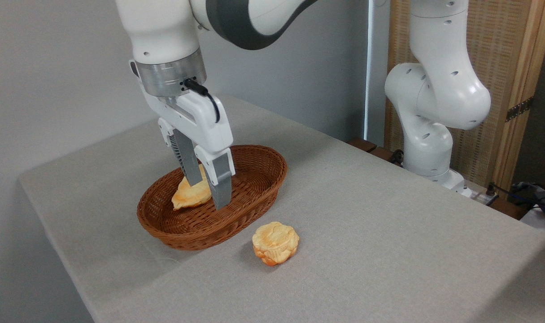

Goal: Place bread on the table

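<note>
Bread (189,194) lay in the wicker basket (254,197) on the table (389,233), our gripper (207,192) open above it. We judged it light and crumbly, best pinched gently across its flat middle.

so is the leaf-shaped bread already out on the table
No, the bread lies inside the wicker basket, with the end effector fingers open above it; only the round bun sits on the table.
</note>
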